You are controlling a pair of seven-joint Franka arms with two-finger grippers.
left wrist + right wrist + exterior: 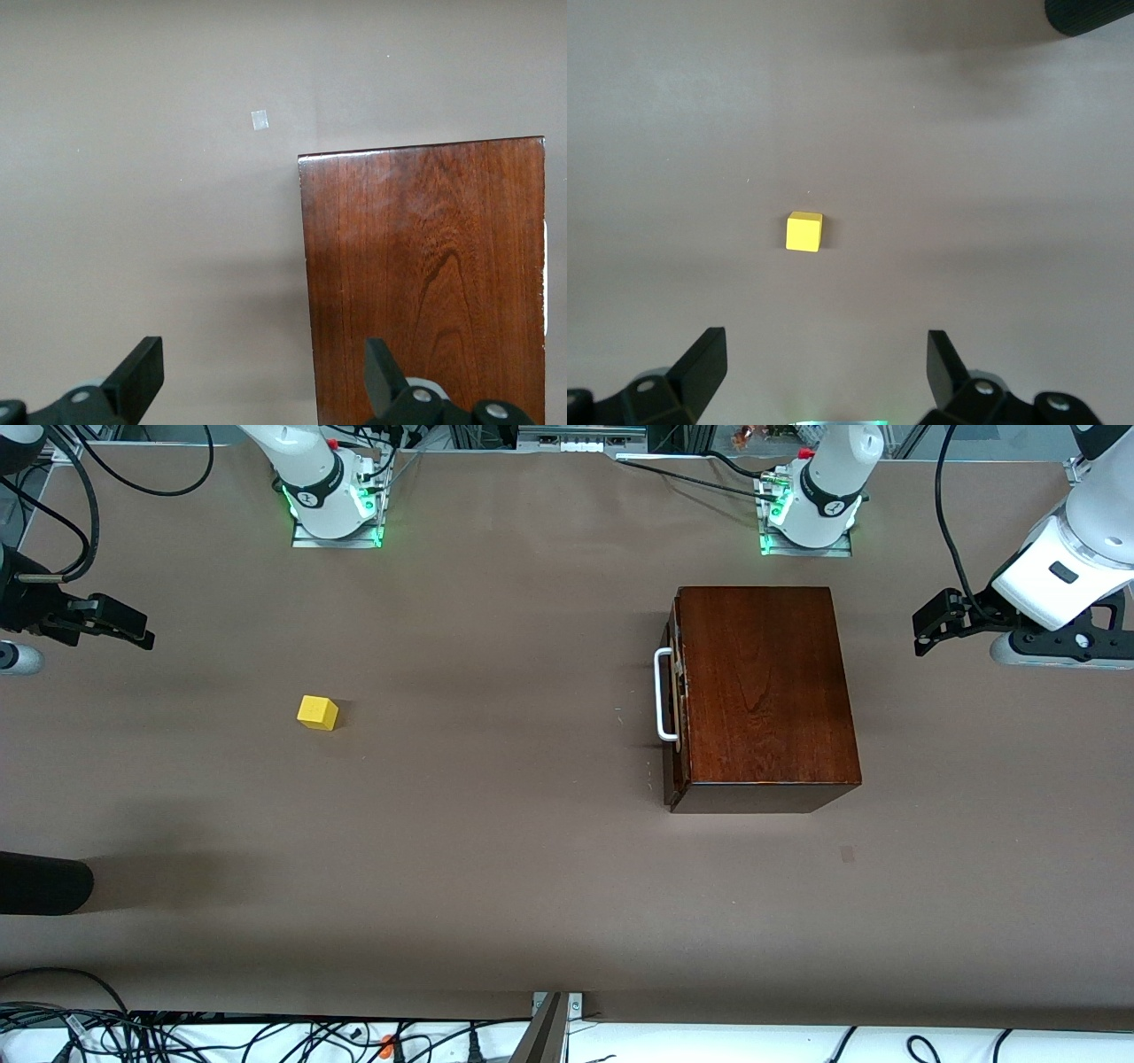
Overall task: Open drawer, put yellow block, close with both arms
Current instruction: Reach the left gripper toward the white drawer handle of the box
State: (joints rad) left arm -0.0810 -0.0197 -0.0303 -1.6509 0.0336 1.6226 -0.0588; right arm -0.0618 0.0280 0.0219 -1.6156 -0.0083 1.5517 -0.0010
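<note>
Front view showed the desk [496,868] with the dark wooden box [762,691] standing toward the left arm's end, its drawer [677,691] fully shut and the white handle [664,695] facing the middle of the desk. The yellow block [317,712] lay alone on the bare surface toward the right arm's end, well apart from the box and about as near to the front camera as the handle. The left hand [926,633] hovered over the desk's edge at its own end, just beside the box, fingers released and empty; its wrist view looked down on the box top [425,283] with nothing between the fingertips [142,372]. The right hand [133,631] hovered over its end of the desk, likewise spread wide and empty, and its wrist view had the block [803,231] centred ahead of the open fingers [704,363]. Assessment: no step was yet done; opening the drawer was the step in hand. The next move would call for one hand to descend to the handle, close across the bar and pull straight outward, while the box was kept from sliding.
</note>
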